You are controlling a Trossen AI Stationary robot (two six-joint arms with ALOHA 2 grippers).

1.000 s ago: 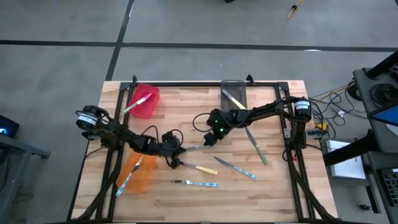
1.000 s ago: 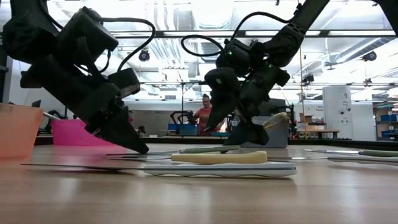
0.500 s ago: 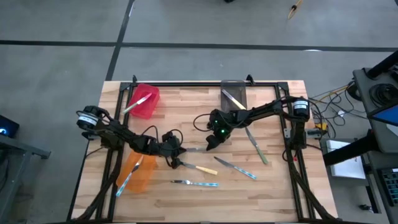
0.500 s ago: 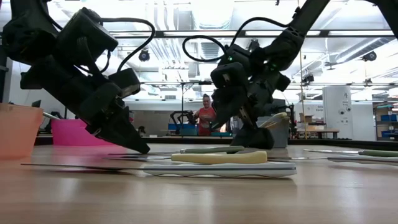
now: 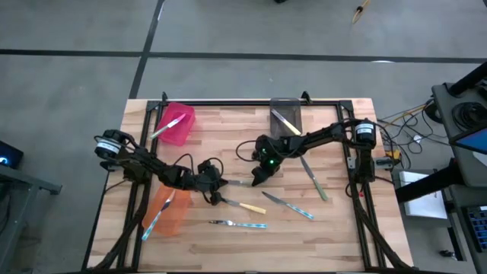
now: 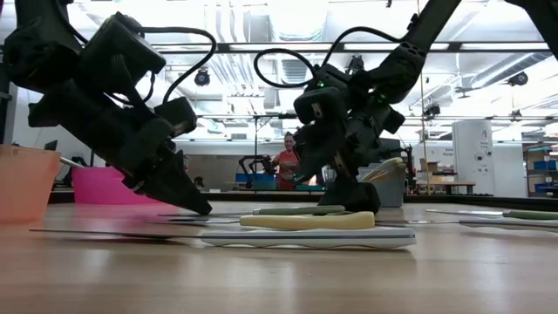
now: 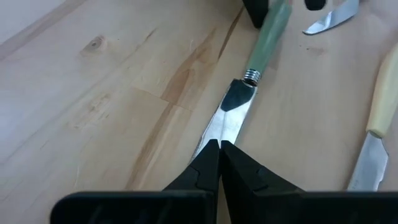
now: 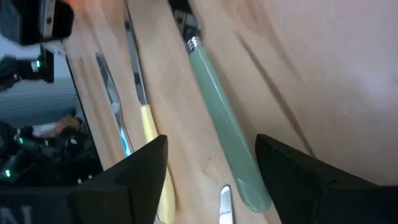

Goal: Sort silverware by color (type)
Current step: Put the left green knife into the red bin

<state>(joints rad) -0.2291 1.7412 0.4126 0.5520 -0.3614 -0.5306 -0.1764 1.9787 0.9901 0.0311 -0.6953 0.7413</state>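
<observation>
Green-handled knife (image 8: 221, 130) between spread jaws

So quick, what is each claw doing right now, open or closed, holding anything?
Left gripper: closed, tips pressed on the blade of the green-handled knife.
Right gripper: open, straddling that knife's handle, not gripping it yet.

Table (image 5: 228, 243): pale wooden planks, visibly grained, a knot seen at 11 o'clock in the left wrist view, satin finish. Green-handled knife (image 7: 264, 37): matt, smooth plastic handle, ridged metal collar, polished mirror-like blade. Yellow-handled knife (image 6: 305, 221): cream plastic, dull sheen. Left gripper (image 7: 219, 163): matt black plastic fingers. Pink bin (image 5: 178, 125) and orange bin (image 5: 167, 215): translucent plastic.
</observation>
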